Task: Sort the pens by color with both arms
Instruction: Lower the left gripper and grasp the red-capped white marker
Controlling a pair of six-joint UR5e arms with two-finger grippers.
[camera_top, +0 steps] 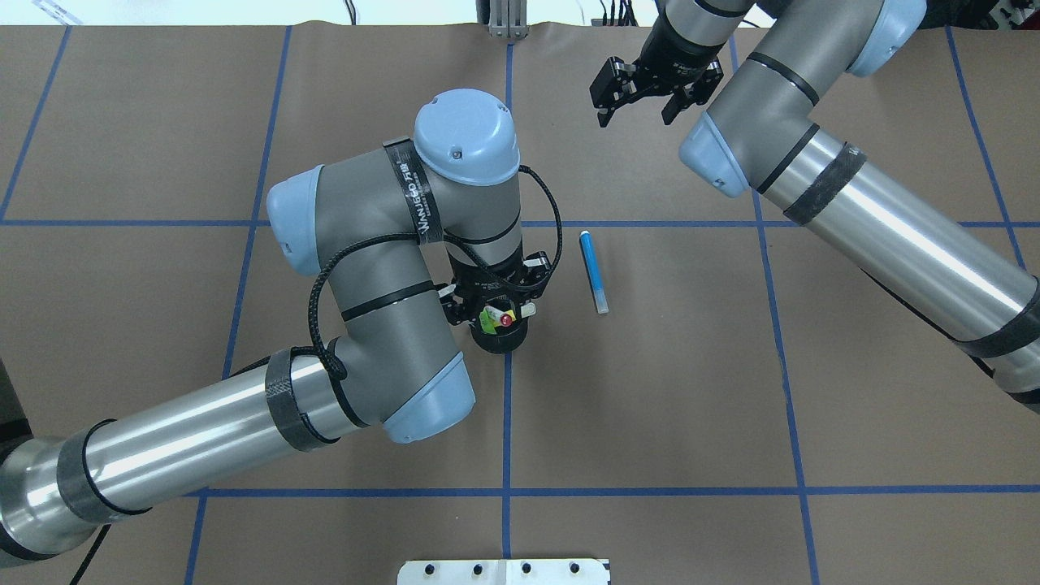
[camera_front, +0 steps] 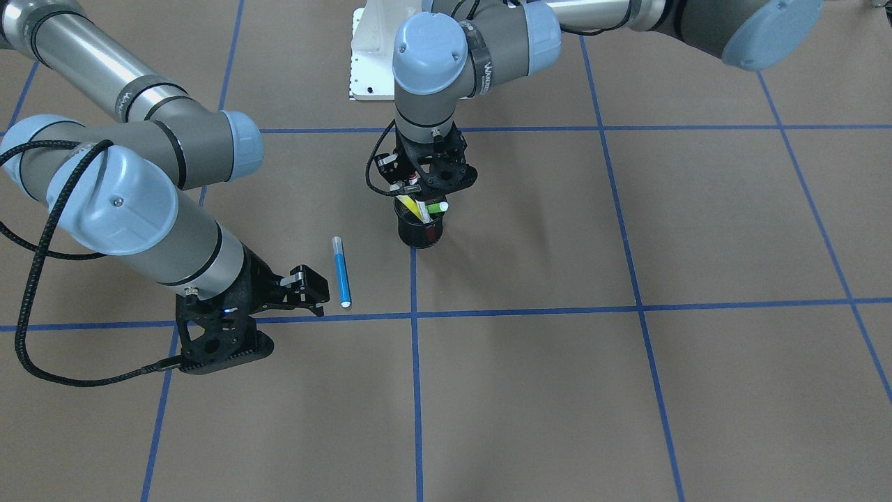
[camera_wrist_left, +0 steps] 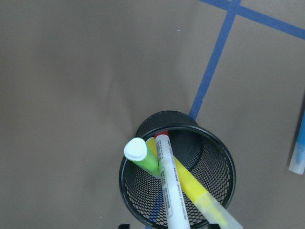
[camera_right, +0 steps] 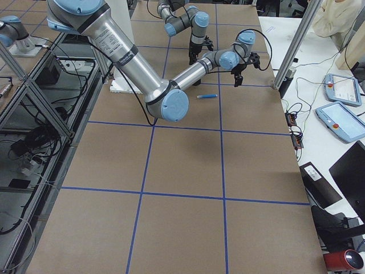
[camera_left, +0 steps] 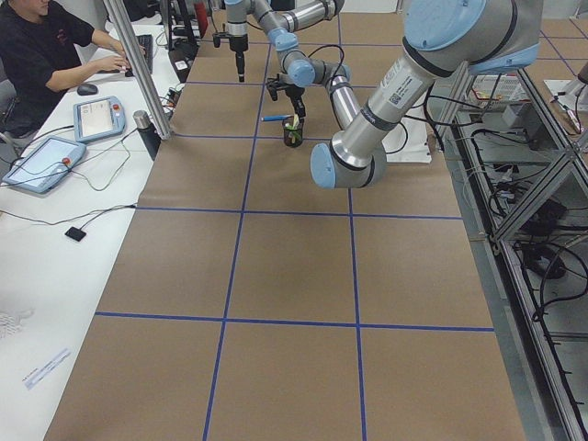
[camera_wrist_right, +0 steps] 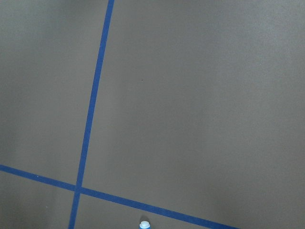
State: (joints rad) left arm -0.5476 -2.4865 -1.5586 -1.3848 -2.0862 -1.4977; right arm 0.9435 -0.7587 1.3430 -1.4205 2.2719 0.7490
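Note:
A black mesh cup (camera_wrist_left: 224,157) holds the green pen (camera_wrist_left: 143,157), the yellow pen (camera_wrist_left: 195,191) and the white pen (camera_wrist_left: 169,181) with red ends. My left gripper (camera_top: 497,307) hangs straight above this cup (camera_front: 420,236), its fingers down among the pen tops; they are about half open. The blue pen (camera_top: 593,272) lies flat on the paper beside the cup, also seen as the blue pen (camera_front: 341,272). My right gripper (camera_top: 635,120) is open and holds nothing, a little beyond the blue pen's far end.
Brown paper with blue tape lines (camera_top: 508,422) covers the table. The white pedestal base (camera_front: 373,63) sits at the robot's edge. A person (camera_left: 41,46) sits at a side desk with tablets, well away from the arms.

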